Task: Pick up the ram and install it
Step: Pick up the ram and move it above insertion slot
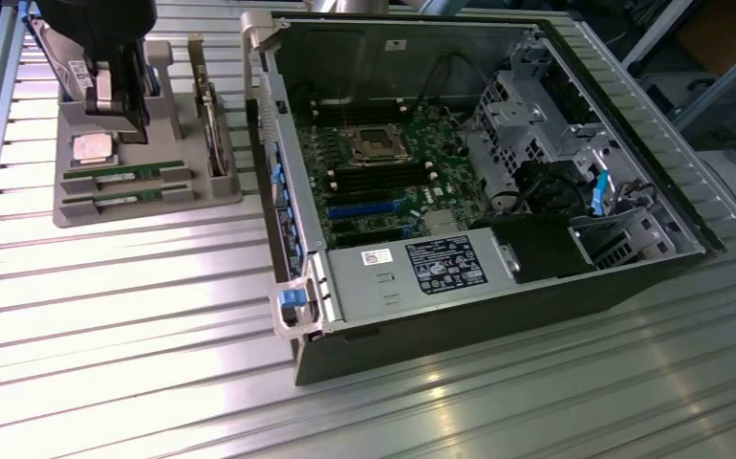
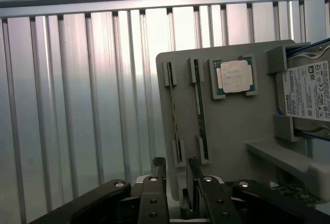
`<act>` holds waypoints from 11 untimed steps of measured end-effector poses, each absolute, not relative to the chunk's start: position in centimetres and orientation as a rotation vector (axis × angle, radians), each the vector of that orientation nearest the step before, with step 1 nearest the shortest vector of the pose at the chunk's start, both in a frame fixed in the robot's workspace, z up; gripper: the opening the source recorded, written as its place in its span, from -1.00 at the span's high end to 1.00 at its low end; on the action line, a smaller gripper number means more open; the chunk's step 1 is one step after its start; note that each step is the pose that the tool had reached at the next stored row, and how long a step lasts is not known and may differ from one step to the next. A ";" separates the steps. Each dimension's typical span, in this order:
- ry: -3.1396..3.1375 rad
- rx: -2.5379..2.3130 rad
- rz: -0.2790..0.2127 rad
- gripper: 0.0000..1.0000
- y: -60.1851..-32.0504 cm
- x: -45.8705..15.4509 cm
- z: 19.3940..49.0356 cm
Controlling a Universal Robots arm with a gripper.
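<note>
The arm's black gripper (image 2: 175, 163) hangs with fingers (image 2: 159, 170) apart over a grey plastic parts tray (image 2: 232, 126), where two thin green ram sticks (image 2: 200, 113) sit in parallel slots beside a square silver processor (image 2: 234, 75); beside the tray lies the open computer case (image 1: 342, 57) on the ribbed aluminium tabletop (image 1: 126, 316).

A ribbed metal table (image 1: 151, 316) of long parallel slats carries everything; light glares off its grooves. An open computer case (image 1: 470, 330) lies on its side on the table, open face up. A grey holder tray (image 1: 215, 198) rests flat on the slats to the exterior view's left of the case, beside its far end, with a narrow strip of table between them. In the wrist view the same tray (image 2: 232, 126) sits on the slatted table (image 2: 77, 105); a raised rail borders the table's edge beyond the tray.
</note>
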State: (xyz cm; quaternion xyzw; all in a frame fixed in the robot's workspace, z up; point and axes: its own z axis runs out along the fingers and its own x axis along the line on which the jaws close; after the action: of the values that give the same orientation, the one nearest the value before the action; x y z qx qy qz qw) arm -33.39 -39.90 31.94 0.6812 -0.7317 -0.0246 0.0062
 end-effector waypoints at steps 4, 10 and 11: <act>-2.290 2.132 -0.077 0.40 -39.9 -33.4 31.6; -2.290 2.132 -0.077 0.40 -39.9 -33.4 31.3; -2.290 2.132 -0.077 0.40 -39.9 -33.4 31.2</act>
State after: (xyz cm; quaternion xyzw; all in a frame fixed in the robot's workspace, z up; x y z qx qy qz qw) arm -33.39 -39.89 31.17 0.6812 -0.7317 -0.0246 0.0062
